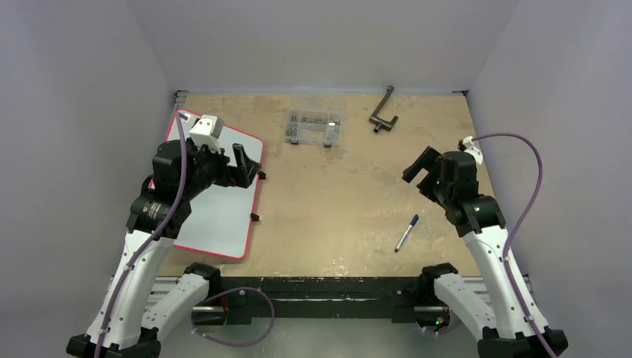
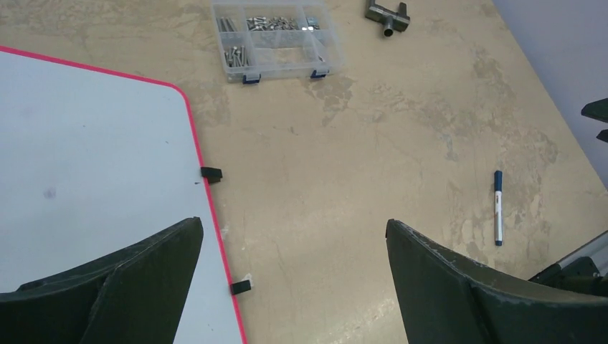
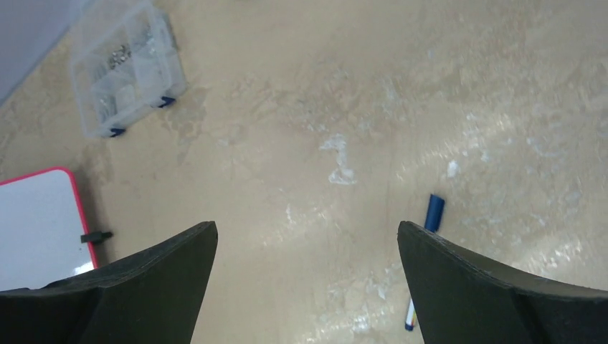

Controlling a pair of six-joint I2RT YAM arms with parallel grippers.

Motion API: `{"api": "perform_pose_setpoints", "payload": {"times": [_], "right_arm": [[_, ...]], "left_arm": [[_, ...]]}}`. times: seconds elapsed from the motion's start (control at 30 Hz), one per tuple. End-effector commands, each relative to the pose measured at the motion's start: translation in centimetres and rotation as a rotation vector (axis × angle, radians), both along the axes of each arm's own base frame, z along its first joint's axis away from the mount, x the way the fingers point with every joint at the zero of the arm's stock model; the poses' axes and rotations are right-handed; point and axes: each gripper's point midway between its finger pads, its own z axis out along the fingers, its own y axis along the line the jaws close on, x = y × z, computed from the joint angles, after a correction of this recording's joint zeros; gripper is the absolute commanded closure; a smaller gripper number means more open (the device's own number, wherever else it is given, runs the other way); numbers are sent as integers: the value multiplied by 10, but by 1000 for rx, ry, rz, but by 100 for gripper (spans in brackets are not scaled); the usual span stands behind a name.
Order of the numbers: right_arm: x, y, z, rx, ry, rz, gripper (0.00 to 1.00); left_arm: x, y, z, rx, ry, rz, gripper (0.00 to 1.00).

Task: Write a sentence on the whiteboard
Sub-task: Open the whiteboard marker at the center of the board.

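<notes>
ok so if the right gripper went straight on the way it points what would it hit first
Likely bare table; the marker lies off to one side, though depth is unclear.

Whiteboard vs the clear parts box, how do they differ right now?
The whiteboard is opaque white with a red rim; the parts box is clear plastic with blue latches. The whiteboard is far larger than the parts box. The whiteboard's visible surface shows no writing; the parts box holds metal hardware. The whiteboard lies slanted at the left; the parts box sits near the far edge. Shared: both lie flat on the table.
</notes>
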Motion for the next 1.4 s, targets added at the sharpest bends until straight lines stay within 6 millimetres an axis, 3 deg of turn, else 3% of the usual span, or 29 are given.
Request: {"api": "perform_pose_setpoints", "payload": {"times": [0.0,0.17,0.43,0.53,0.73,1.0,1.17,1.27,1.37], "right_arm": [[-31,-12,-26,71,93,-141,1],[-43,-11,-69,82,218,-180,1],[-53,-1,-127,117,393,-185,18],[-59,0,-141,122,428,-191,20],[-72,6,-171,146,511,-189,34],[-80,6,-198,139,570,-190,47],[-81,3,-208,115,590,-201,63],[-80,2,-214,92,609,-183,86],[-79,2,-218,66,631,-153,97]], "left_arm": [[-5,-6,10,17,-34,-39,0],[-5,-8,10,21,-29,-47,0],[-6,-8,7,26,-23,-53,0],[-6,-9,6,28,-19,-56,0],[-5,-8,6,33,-19,-54,0],[-5,-6,6,42,-21,-45,0],[-6,-6,7,41,-23,-45,0],[-6,-5,6,42,-23,-44,0],[-6,-5,7,45,-25,-43,0]]}}
